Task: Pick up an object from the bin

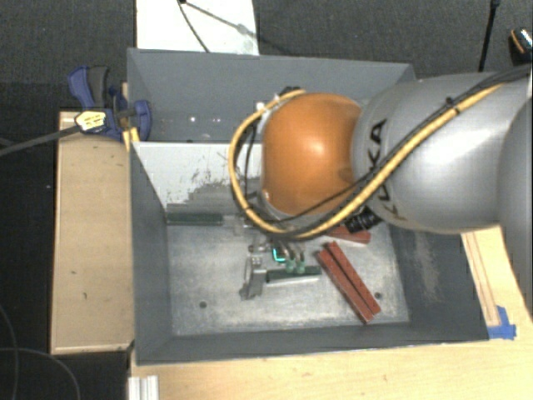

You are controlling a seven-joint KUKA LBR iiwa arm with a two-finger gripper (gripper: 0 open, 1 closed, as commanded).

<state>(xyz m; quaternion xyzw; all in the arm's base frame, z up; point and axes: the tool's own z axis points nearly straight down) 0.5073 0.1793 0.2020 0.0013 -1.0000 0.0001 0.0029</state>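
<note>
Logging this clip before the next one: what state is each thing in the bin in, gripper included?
gripper: low over the middle of the bin floor.
small green thing: on the floor at the gripper, partly hidden; whether it is held cannot be told.
red-brown bar: lying flat, slanted, right of the gripper, apart from it.
dark green bar: lying flat at the back left, apart from the gripper.

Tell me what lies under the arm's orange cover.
Below the orange cover, the gripper sits low over a small green-and-grey thing on the bin floor, a long red-brown block beside it. Whatever lies directly beneath the cover is hidden.
</note>
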